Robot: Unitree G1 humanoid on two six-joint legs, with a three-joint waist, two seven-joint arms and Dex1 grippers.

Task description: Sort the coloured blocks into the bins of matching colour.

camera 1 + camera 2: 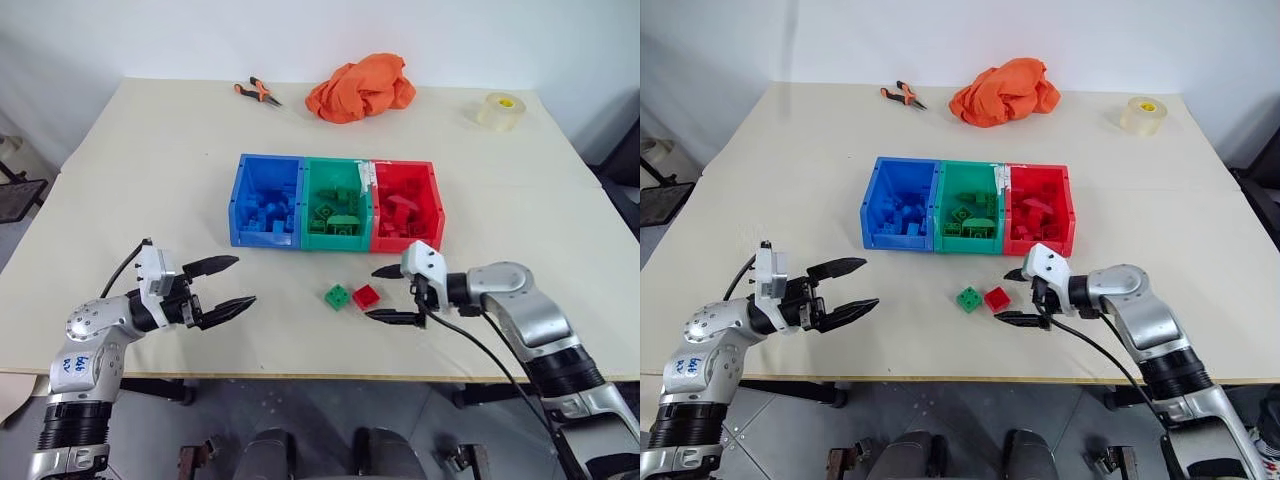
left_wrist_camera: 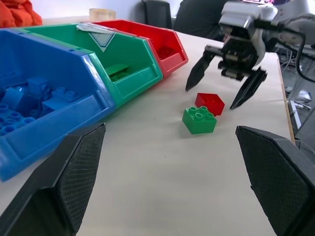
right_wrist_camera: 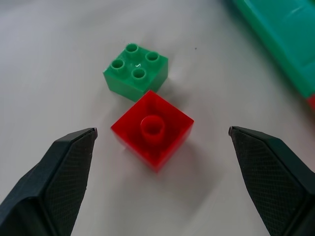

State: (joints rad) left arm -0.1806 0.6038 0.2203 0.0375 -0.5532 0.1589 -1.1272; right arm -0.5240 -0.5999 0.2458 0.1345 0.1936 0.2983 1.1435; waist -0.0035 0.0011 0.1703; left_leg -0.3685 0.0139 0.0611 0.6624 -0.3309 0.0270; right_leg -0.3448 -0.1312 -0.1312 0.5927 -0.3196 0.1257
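Cream table [image 1: 150,180]: red bin [image 1: 408,205], green bin [image 1: 335,205], blue bin [image 1: 268,200] w/ contents jumbled, hard to count. Right gripper [image 1: 392,294] spread wide beside red block [image 1: 366,296] touching green block [image 1: 338,296]; left gripper [image 1: 226,285] agape, empty, well apart.

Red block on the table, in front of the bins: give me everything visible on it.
The red block is a small square brick of glossy plastic, lying on the table with its hollow underside and single round tube facing up, so it is upside down. One corner touches, or nearly touches, the green block, which sits studs up. It lies loose in front of the green bin and red bin. The right tool is open beside it, not touching.
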